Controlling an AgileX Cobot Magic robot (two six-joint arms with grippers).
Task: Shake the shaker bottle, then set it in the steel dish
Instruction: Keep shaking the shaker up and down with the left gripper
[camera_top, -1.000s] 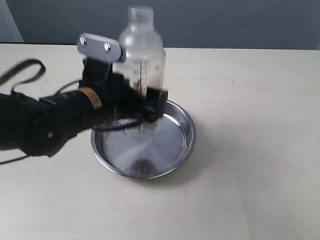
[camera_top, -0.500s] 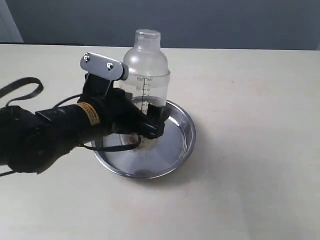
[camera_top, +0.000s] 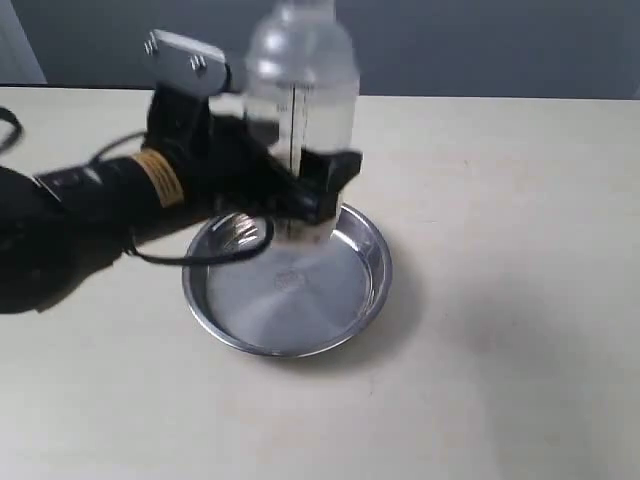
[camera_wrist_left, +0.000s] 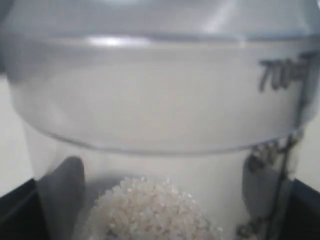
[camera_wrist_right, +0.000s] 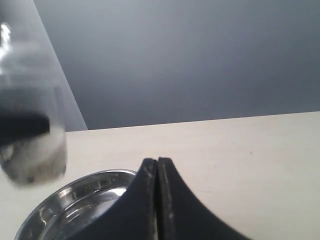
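Our left fingers (camera_top: 338, 168) pinched the shaker bottle (camera_top: 300, 90), holding it upright and motion-blurred just above the steel dish (camera_top: 372, 290), clear of its base, on the desk (camera_top: 500, 350). Our right fingers (camera_wrist_right: 145, 200) sat pressed together near the dish.

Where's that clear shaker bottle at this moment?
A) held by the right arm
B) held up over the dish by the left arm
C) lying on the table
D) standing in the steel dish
B: the left arm's fingers clamp the shaker bottle, and its base hangs above the steel dish.
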